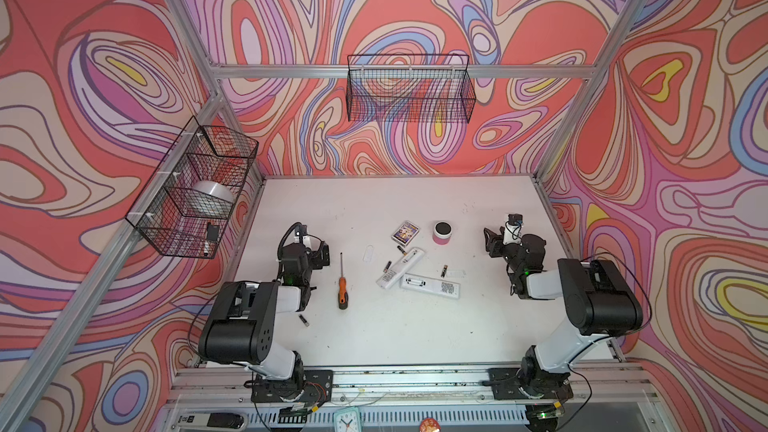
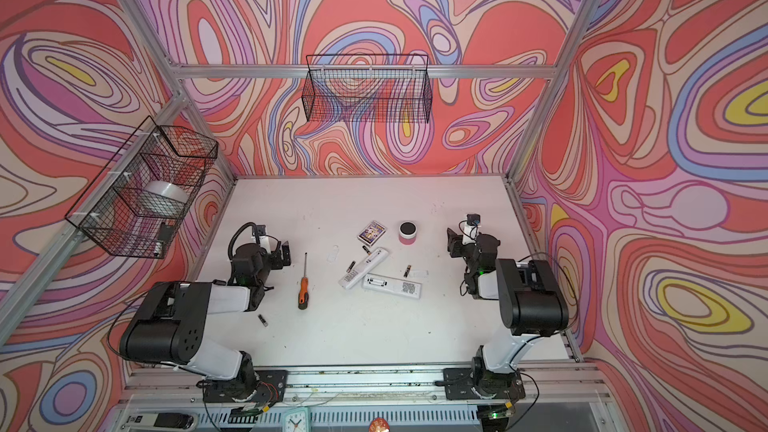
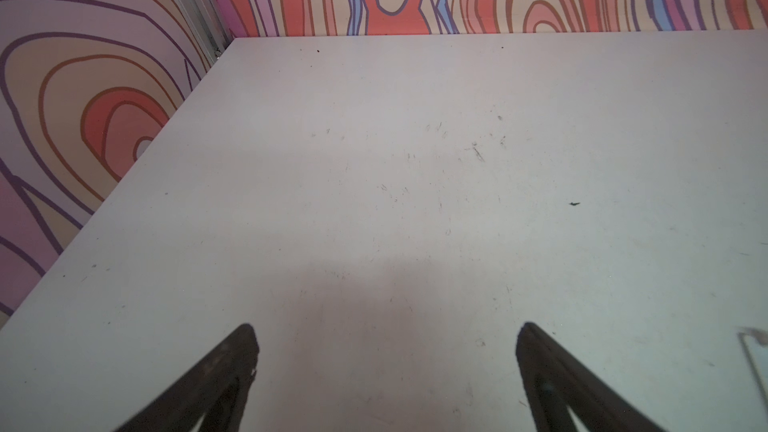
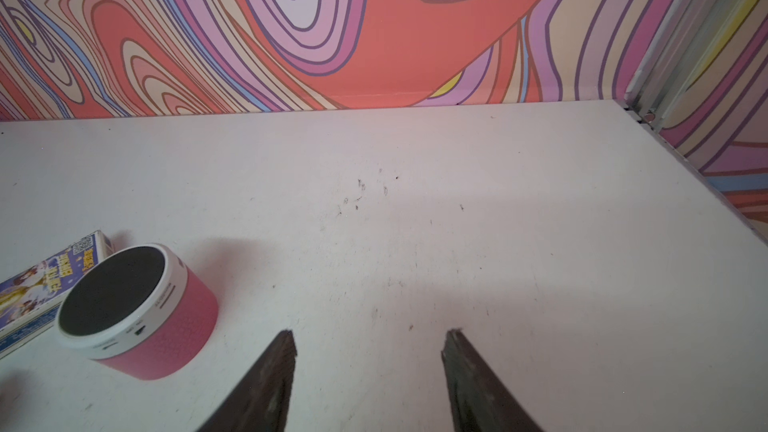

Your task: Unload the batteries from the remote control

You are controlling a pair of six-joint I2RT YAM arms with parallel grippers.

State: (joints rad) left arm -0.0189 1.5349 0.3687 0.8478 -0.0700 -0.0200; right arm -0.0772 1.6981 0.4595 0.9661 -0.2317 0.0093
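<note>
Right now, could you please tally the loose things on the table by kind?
batteries: 4
remote controls: 2
pale covers: 2
screwdriver: 1
card box: 1
pink speaker: 1
Total: 11

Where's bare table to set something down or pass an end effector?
Free: far strip of the table behind the card box and speaker; wide near band between the remotes and the front rail, one stray battery at left. Crowded: centre, around the remotes, with loose batteries and the screwdriver to their left.
</note>
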